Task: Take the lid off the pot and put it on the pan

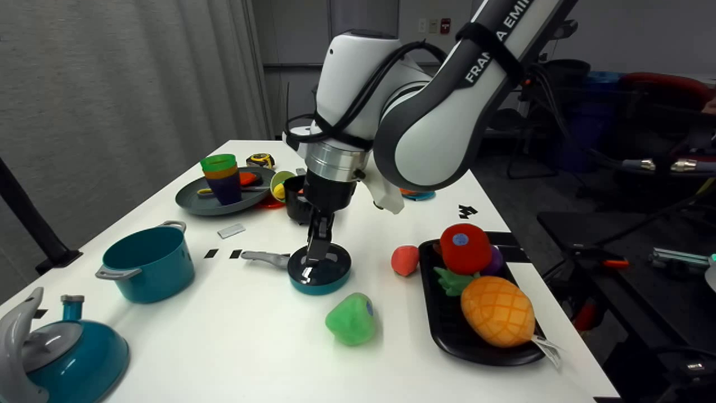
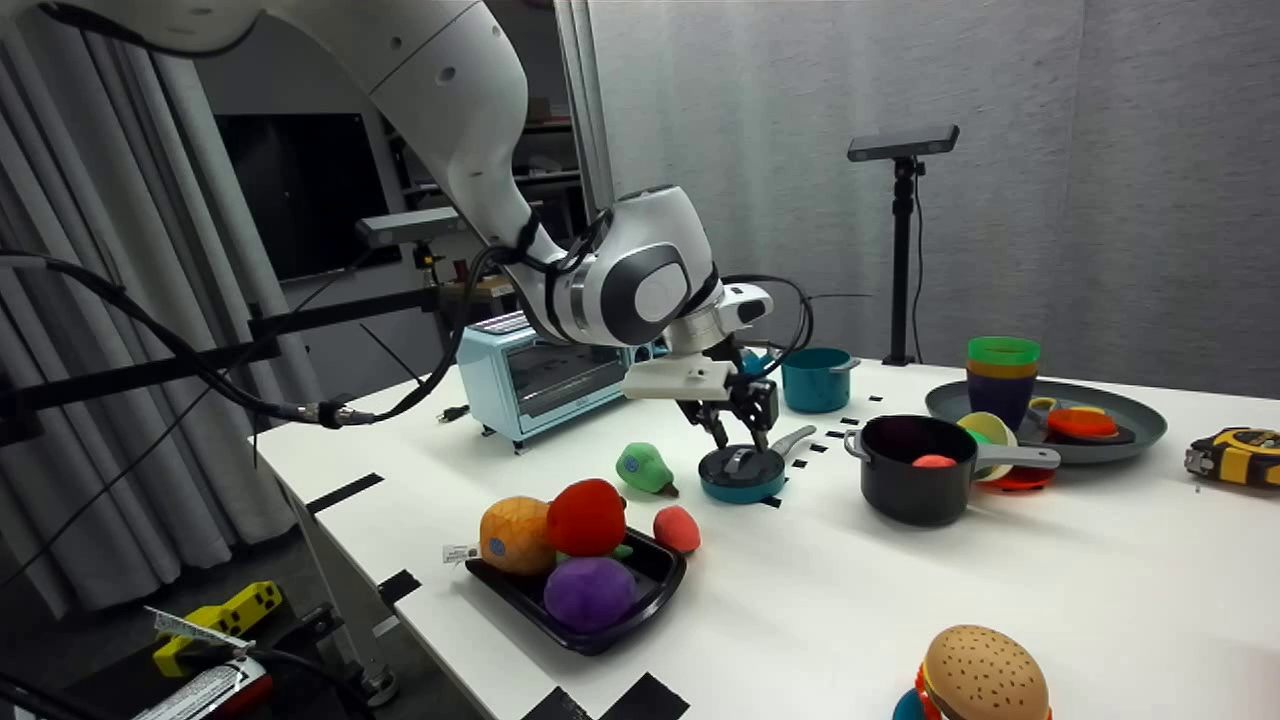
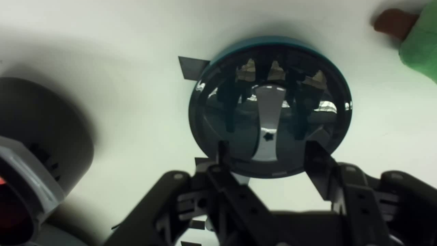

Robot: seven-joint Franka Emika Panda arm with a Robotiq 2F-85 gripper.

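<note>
The round black lid (image 1: 334, 268) with a grey grip lies flat on the blue pan (image 1: 320, 288), whose grey handle shows in both exterior views. The lid (image 3: 239, 116) covers the pan's bowl in the wrist view; only a blue rim (image 3: 280, 39) shows. My gripper (image 3: 267, 147) is open and empty just over the lid, fingertips apart on either side of its grip; I cannot tell whether they touch the lid. The gripper (image 2: 741, 440) points down in an exterior view. The black pot (image 2: 915, 490) stands uncovered with a red item inside; it also shows in the wrist view (image 3: 44, 112).
A green plush (image 1: 352, 319) and a red plush (image 1: 404, 260) lie near the pan. A black tray (image 1: 447, 336) holds plush food. The teal pot (image 1: 156, 274), kettle (image 1: 84, 358), dark plate (image 1: 196, 204), toaster oven (image 2: 540, 375) and toy burger (image 2: 985, 675) also stand on the table.
</note>
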